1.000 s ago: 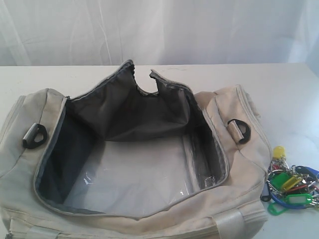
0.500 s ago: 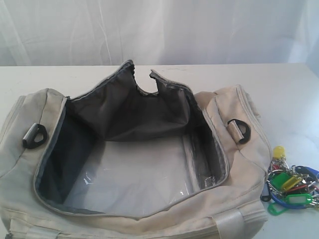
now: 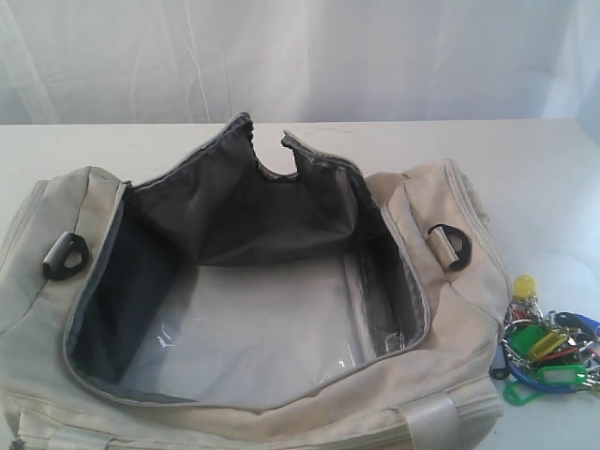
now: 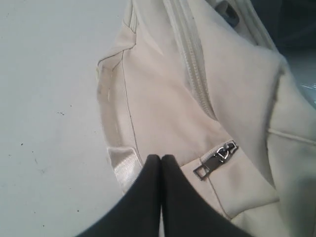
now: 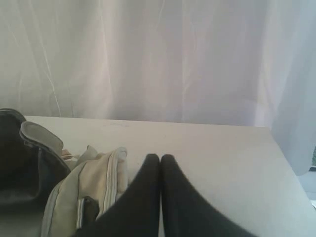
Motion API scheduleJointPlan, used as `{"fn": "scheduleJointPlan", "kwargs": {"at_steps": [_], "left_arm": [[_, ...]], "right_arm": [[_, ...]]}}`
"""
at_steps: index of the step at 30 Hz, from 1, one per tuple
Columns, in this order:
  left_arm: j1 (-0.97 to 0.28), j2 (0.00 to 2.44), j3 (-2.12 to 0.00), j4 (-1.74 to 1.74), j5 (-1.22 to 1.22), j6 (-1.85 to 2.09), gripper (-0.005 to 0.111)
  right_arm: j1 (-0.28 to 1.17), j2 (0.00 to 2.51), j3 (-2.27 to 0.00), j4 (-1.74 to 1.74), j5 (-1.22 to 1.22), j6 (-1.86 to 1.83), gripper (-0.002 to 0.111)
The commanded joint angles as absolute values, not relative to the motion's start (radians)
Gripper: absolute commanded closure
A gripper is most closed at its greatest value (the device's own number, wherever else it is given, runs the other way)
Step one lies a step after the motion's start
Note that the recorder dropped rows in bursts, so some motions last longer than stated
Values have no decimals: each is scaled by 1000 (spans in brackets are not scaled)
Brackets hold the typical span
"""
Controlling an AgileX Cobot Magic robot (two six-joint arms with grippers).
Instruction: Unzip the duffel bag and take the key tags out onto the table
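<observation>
L side first: the left gripper (image 4: 160, 157) is closed up tight w/ nothing in it. It hangs over the cream end panel of the duffel bag (image 4: 163, 89), just beside a small metal zip pull (image 4: 216, 159).

Moving across in the exterior view, the bag's long axis runs L-R over the table (image 3: 544, 178). The main zip is undone and the mouth gapes. The dark lining (image 3: 244, 216) stands up at the back and a black D-ring (image 3: 66, 255) sits on the L shoulder. No tags show inside, though the shadowed L corner is hard to read.

Now the R end, and here's the one that matters: the key tags (image 3: 548, 352) lie on the tabletop just beside the bag's R end, outside it, a green, yellow, blue and red bunch cut by the frame edge.

The right gripper (image 5: 160, 157) also has its tips shut together and holds nothing. It looks out past the bag's R end toward the white curtain (image 5: 163, 59). The tags aren't in its own view, but they lie on its side, so the R arm looks the nearer one.

The job looks done: bag open, tags out. Any further move on them belongs to the R arm.
</observation>
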State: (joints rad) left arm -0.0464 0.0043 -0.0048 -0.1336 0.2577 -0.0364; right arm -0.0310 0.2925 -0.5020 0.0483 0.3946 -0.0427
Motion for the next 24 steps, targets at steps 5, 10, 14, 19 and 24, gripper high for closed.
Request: {"fn": "scheduleJointPlan", "kwargs": {"at_steps": [5, 10, 14, 19, 24], "left_arm": [[-34, 0, 0, -146, 244, 65, 107], [-12, 0, 0, -146, 246, 79, 107], [-12, 0, 0, -146, 244, 79, 107], [-12, 0, 0, -148, 225, 79, 107], [-4, 0, 0, -45, 225, 79, 107]], "right_arm": [[-30, 289, -497, 51, 388, -49, 108], [-30, 289, -497, 51, 388, -49, 108], [-30, 289, -497, 51, 388, -49, 108], [-30, 289, -497, 51, 388, -49, 108], [-30, 289, -497, 51, 388, -49, 108]]}}
